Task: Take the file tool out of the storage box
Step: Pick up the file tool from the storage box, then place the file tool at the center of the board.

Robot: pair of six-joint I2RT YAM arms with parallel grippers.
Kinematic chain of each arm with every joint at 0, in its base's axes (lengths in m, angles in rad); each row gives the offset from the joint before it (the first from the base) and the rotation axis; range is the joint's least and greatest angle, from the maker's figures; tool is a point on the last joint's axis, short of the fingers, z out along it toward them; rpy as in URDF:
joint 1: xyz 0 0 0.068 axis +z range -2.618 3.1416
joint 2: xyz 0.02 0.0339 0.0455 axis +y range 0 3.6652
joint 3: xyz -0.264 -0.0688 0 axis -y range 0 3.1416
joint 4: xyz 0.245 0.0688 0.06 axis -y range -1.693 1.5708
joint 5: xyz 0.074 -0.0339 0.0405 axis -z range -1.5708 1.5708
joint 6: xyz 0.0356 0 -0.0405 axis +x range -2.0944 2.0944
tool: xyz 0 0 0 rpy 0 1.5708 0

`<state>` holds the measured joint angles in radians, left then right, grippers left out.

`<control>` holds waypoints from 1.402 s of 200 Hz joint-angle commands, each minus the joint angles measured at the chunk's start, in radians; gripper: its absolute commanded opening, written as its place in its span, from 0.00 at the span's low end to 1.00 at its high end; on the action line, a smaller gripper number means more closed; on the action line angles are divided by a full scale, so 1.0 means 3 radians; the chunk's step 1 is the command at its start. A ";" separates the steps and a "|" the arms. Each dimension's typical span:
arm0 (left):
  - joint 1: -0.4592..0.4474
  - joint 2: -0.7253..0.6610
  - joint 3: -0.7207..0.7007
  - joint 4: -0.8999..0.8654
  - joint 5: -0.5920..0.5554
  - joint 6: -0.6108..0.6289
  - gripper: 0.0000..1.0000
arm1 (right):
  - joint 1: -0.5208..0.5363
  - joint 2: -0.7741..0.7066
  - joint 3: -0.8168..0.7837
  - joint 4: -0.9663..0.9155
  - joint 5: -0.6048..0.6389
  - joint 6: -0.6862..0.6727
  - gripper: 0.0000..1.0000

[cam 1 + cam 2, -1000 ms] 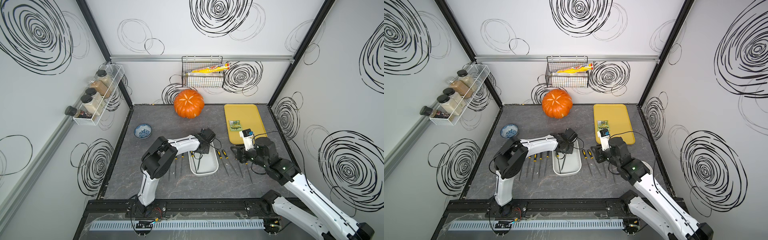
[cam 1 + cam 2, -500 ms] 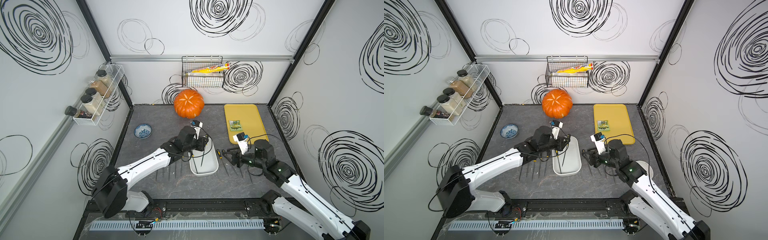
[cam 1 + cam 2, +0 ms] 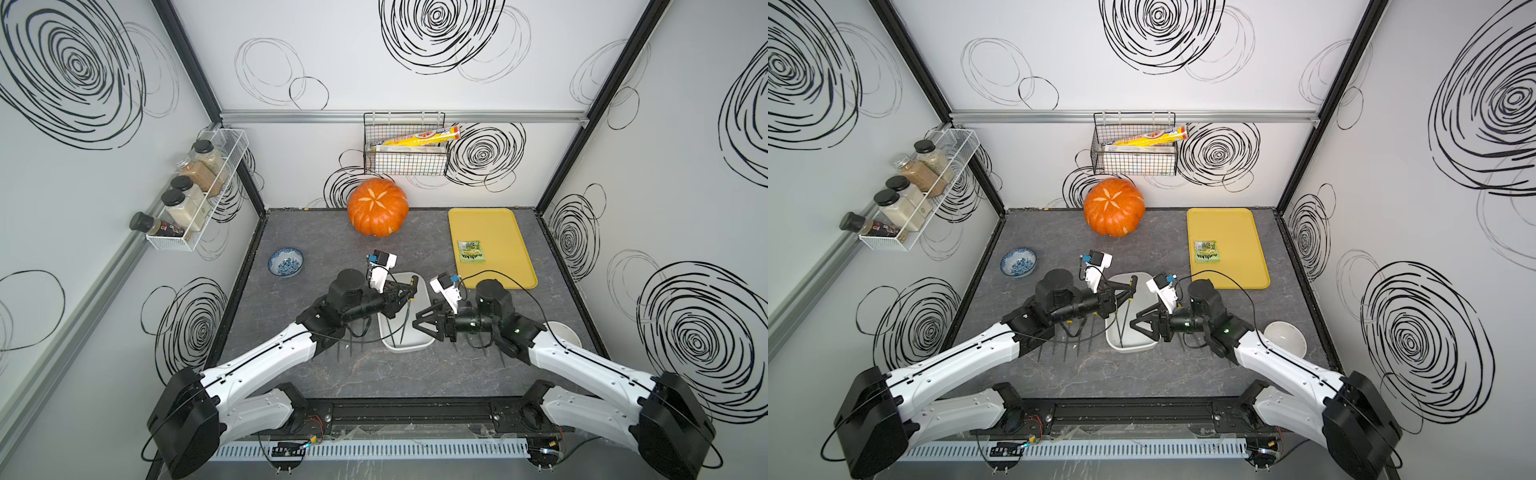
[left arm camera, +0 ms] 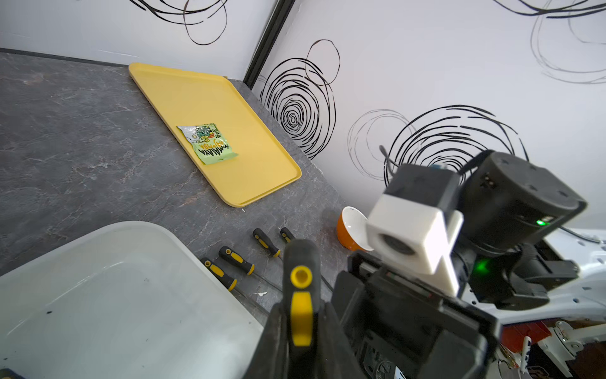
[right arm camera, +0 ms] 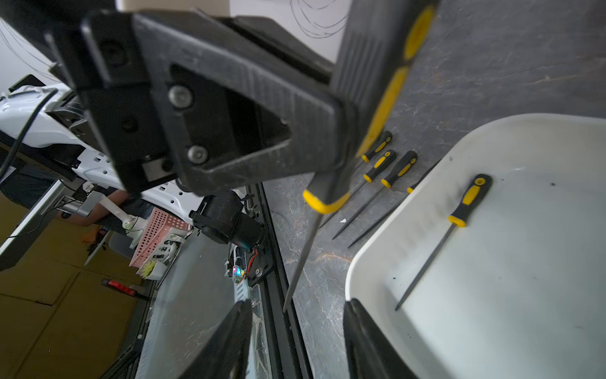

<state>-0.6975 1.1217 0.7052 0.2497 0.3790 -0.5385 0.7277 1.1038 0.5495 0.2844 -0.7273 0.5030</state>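
Mid-extraction at centre frame: left tool [image 3: 406,291] clenched on the handle of the file tool [image 4: 300,262] above the storage box [image 3: 421,293], right tool [image 3: 419,323] released alongside; next, probably handing it over to the right tool.

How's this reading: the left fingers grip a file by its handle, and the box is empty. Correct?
Not quite. The left fingers do grip a file by its handle, but the box is not empty: the right wrist view shows a second file lying in it.
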 commanded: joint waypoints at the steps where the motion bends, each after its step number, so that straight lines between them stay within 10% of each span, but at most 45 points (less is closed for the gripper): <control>1: 0.0003 -0.0043 -0.0032 0.0248 0.0080 0.0024 0.00 | 0.0046 0.0160 0.0149 0.0323 -0.0087 0.0030 0.48; 132: -0.0019 -0.0128 -0.0198 0.0389 -0.0057 -0.0022 0.06 | 0.0070 0.0543 0.0049 0.0992 -0.0104 0.0398 0.00; 148: -0.0021 -0.0165 -0.0200 0.0353 -0.0103 0.0008 0.32 | 0.0069 0.0486 0.0092 0.0650 0.0036 0.0320 0.00; 155: -0.0022 -0.0185 -0.0207 0.0360 -0.0097 0.0010 0.60 | 0.0069 0.0443 0.0135 0.0423 0.0105 0.0247 0.00; 158: -0.0021 -0.0195 -0.0212 0.0364 -0.0097 0.0010 0.90 | 0.0069 0.0424 0.0163 0.0296 0.0145 0.0210 0.00; 162: -0.0021 -0.0211 -0.0225 0.0373 -0.0100 0.0006 0.98 | 0.0066 0.0393 0.0211 0.0097 0.0204 0.0146 0.00; 225: 0.0013 -0.0682 -0.0386 -0.0128 -0.0646 -0.0058 0.99 | 0.0037 0.0023 0.1001 -0.3122 0.2225 -0.0292 0.00; 280: 0.0074 -0.0714 -0.0514 -0.0377 -0.0762 -0.0004 0.99 | -0.0196 0.0648 0.1021 -0.3709 0.1964 -0.0529 0.00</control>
<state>-0.6876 0.9165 0.5804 0.1692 0.1925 -0.5499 0.7071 1.2392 0.8391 -0.6323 -0.1371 0.4057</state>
